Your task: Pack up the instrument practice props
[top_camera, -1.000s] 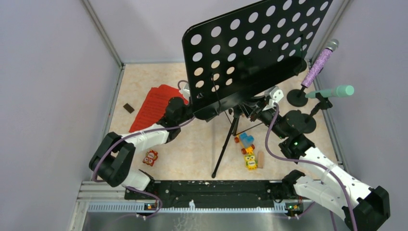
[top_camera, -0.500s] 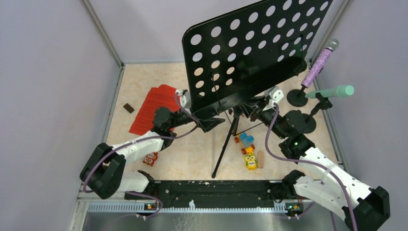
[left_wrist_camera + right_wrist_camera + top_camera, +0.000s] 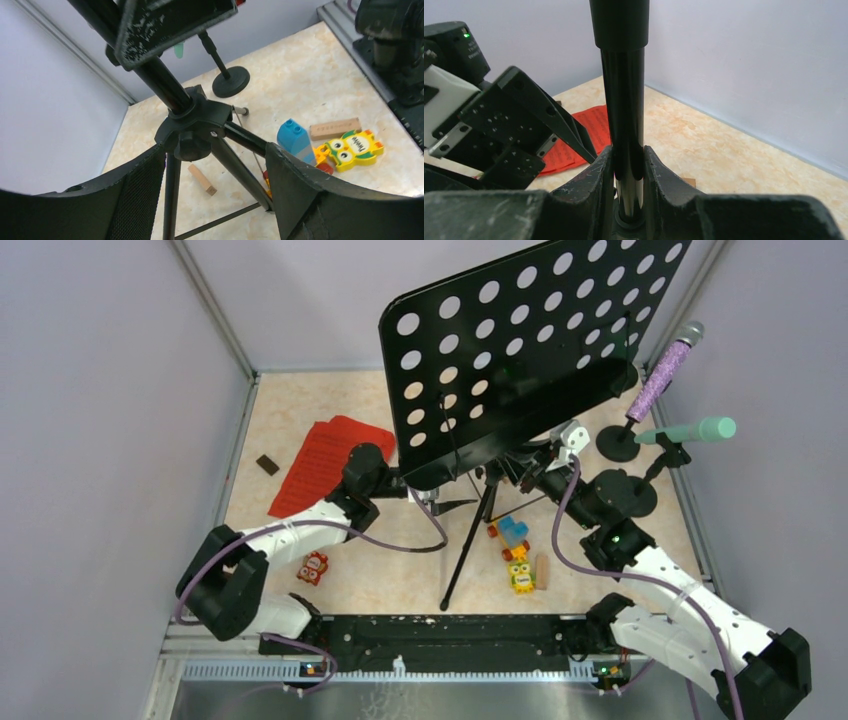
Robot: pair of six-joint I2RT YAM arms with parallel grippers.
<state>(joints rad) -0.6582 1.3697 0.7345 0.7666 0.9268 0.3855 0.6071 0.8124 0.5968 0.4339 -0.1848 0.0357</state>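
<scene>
1. Right gripper (image 3: pixel 628 165) pinches the pole (image 3: pixel 623 100) of the black perforated metal music rack with tripod legs (image 3: pixel 520 340), standing mid-bench.
2. Left gripper (image 3: pixel 216 149) spread, jaws either side of its tripod hub (image 3: pixel 192 127).

Bright, even light; blurred foreground.

From above, the black perforated metal music rack (image 3: pixel 520 350) runs off the top edge and hides my right claw (image 3: pixel 624 157) beneath it. Left of the rack, my left arm (image 3: pixel 300 528) overlaps the red sheet-music pages (image 3: pixel 318 458). Farther left of the rack, a small dark piece (image 3: pixel 266 464) is too small to identify.
</scene>
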